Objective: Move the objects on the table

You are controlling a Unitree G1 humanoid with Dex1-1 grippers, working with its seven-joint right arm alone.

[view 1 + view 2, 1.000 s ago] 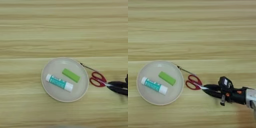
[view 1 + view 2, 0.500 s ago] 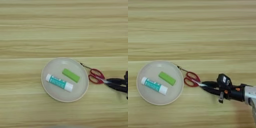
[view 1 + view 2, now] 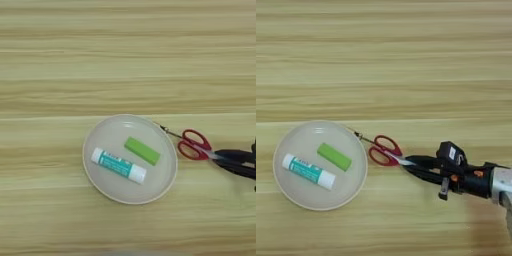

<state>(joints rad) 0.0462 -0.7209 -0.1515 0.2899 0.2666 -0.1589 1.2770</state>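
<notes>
While the right arm is reaching in from the right edge of the frame, its end effector [image 3: 408, 166] is sitting at the blade end of the red-handled scissors [image 3: 381, 149], its two black fingers closed, with the tips clamping the silver blades just past the red loops. They are actually gripping the scissors, not just pressing against them. The scissors are held in the right gripper right of centre, blades pointing right into it, while a separate thin tool is resting at the rim of the round beige plate [image 3: 286, 192]. That low, sideways approach has led to a grasp and lift rather than a push or drag along the desk. The green block [image 3: 334, 156] is lying inside the plate, tilted, just above a white glue stick with a teal label [image 3: 308, 171], and the two are lying close but apart. Both are sitting well left of the fingers, so the scissors appear to be the object being handled.
</notes>
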